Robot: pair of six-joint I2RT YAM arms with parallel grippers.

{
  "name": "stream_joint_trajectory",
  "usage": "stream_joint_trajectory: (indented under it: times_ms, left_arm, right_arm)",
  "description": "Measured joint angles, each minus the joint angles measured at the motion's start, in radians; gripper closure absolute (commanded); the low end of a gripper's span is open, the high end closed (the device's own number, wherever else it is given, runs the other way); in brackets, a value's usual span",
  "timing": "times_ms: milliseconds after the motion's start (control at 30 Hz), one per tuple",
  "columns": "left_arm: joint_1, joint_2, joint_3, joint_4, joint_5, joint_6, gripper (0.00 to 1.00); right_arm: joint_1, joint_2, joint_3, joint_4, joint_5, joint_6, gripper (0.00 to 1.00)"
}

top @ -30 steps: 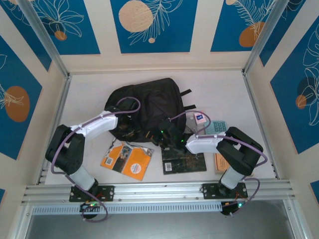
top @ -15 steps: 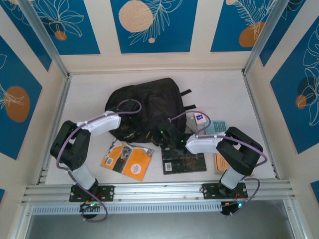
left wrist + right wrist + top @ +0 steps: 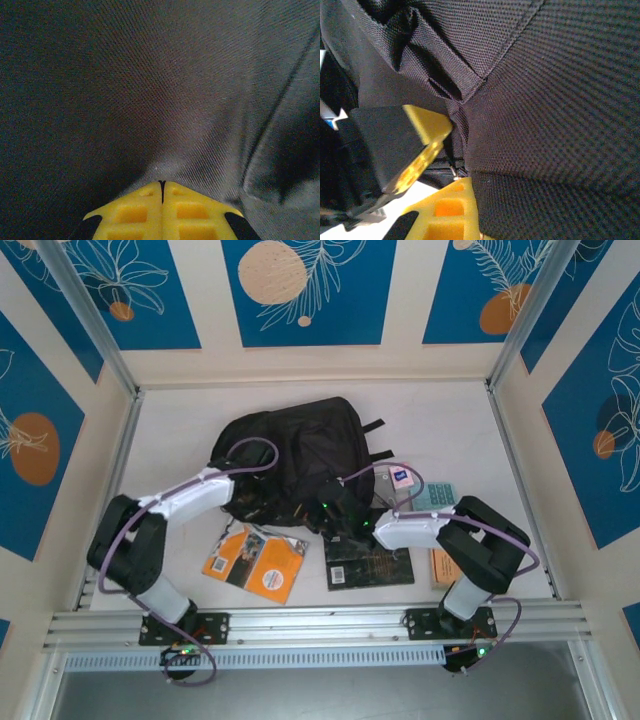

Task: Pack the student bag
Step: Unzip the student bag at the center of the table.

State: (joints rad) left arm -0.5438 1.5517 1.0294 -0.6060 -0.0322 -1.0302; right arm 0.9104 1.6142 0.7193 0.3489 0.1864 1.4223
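Observation:
The student bag (image 3: pixel 290 450) is a large black fabric backpack lying flat in the middle of the table. My left gripper (image 3: pixel 252 502) is at the bag's near left edge. In the left wrist view its yellow fingers (image 3: pixel 145 212) are pressed together, and the bag's cloth (image 3: pixel 165 100) rises in a ridge to their tips (image 3: pixel 161 182). My right gripper (image 3: pixel 327 515) is at the bag's near right edge. In the right wrist view it (image 3: pixel 454 162) is shut on a fold of the bag's woven fabric (image 3: pixel 545 125) beside a zipper.
An orange book (image 3: pixel 255 560) lies near the front left and a flat black book (image 3: pixel 368 565) under the right arm. Another orange book (image 3: pixel 443 566), a calculator (image 3: pixel 437 495) and a small pink-and-white item (image 3: pixel 400 478) sit at the right. Side walls close in the table.
My left gripper has closed at the bag's near left edge, and the left arm's elbow has shifted slightly. The right arm and the bag have stayed put.

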Motion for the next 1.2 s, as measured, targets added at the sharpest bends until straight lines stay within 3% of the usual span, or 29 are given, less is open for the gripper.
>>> stream_joint_trajectory:
  times_ms: [167, 567, 1033, 1200]
  left_arm:
    - [-0.001, -0.126, 0.012, -0.046, -0.035, 0.032, 1.00]
    - [0.014, -0.235, -0.012, -0.085, -0.075, 0.084, 1.00]
    - [0.128, -0.297, -0.019, -0.084, -0.093, 0.169, 1.00]
    - [0.107, -0.245, 0.008, -0.075, -0.005, 0.172, 0.81]
  right_arm:
    - [-0.010, -0.040, 0.000, -0.029, 0.006, -0.014, 1.00]
    - [-0.063, -0.093, 0.001, -0.137, -0.005, -0.069, 1.00]
    - [-0.226, -0.088, 0.108, -0.370, -0.161, -0.281, 1.00]
    - [-0.207, -0.089, 0.109, -0.378, -0.164, -0.319, 1.00]
